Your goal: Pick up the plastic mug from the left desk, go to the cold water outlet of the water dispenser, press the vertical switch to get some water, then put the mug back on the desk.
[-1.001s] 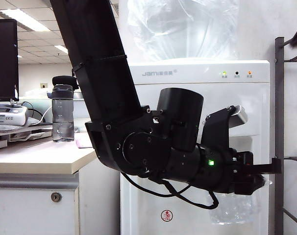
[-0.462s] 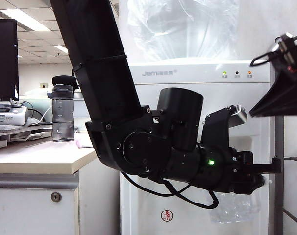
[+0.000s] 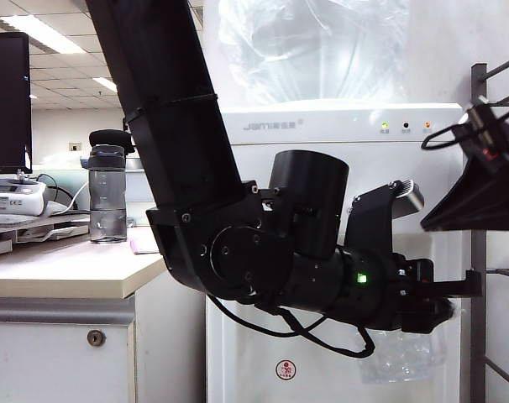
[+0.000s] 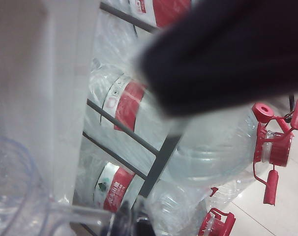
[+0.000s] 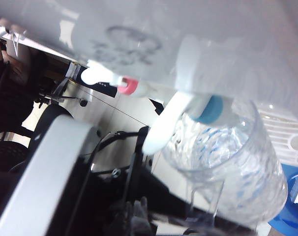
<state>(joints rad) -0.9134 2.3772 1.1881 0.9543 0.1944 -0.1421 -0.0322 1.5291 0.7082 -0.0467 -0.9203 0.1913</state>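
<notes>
My left arm reaches across the white front of the water dispenser, and my left gripper is clamped on the handle of the plastic mug, jaws drawn nearly together. The mug hangs in the air low in front of the dispenser, near its right edge, well off the left desk. In the left wrist view only a curved slice of the mug's clear wall and its handle show; the dark fingertip on the handle is blurred. Beyond them stands a dark metal rack of big water bottles with red labels and red caps.

My right gripper is up at the right edge of the exterior view, a dark wedge beside the dispenser's upper right corner, pointing toward its front. Its jaws are closed on nothing. No fingertip of it is clear in its own wrist view.

That view looks down past the taps. The cold water outlet with its light-blue collar sits directly over the mug's open mouth. The vertical switch, a white lever, slants down just beside the mug's rim. The red-collared tap lies farther along.

On the left desk stands a smoky-grey bottle with a black cap.
</notes>
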